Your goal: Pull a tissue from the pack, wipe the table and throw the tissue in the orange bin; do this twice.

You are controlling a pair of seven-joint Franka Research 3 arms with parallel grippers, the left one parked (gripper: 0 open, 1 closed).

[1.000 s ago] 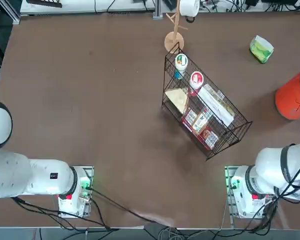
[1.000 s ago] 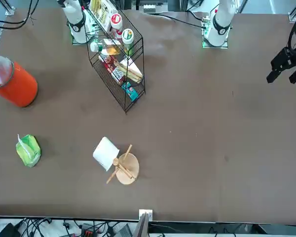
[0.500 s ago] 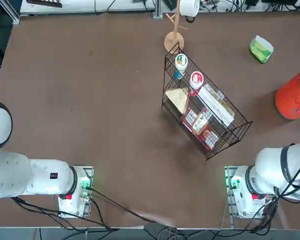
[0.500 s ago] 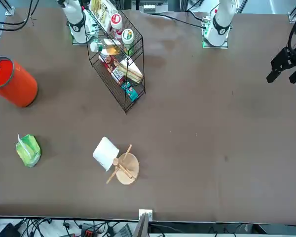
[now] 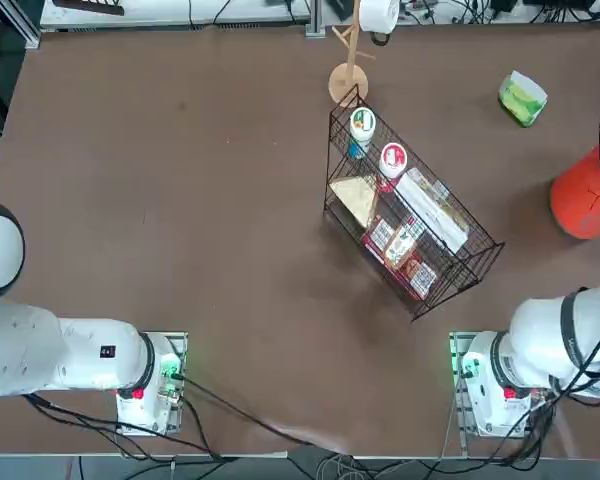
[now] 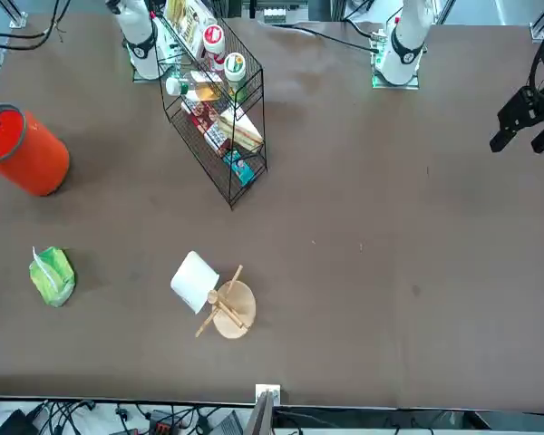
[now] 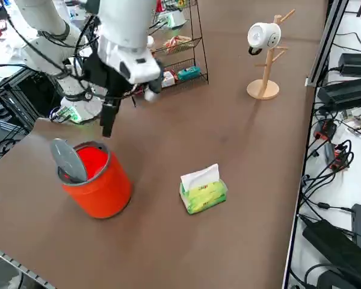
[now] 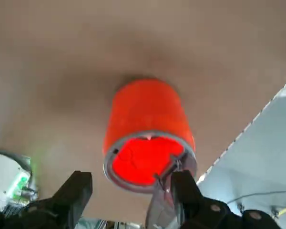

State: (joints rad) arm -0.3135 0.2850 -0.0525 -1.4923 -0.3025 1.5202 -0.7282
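Brown table (image 5: 180,200) carries wire basket (image 5: 410,225); right gripper (image 8: 133,191), fingers spread and empty, hangs over orange bin (image 7: 96,180).

Pack (image 7: 203,190): you can read no print on its green wrapper.
Basket goods (image 5: 405,235): labels too small for you to read.

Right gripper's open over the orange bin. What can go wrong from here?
1. The right gripper hangs above the orange bin, which sits near the table corner; a nudge on retreat might tip it off.
2. No tissue shows between the fingers or clearly inside the bin; the drop may have missed.
3. The pack is light and may lift on the next pull.
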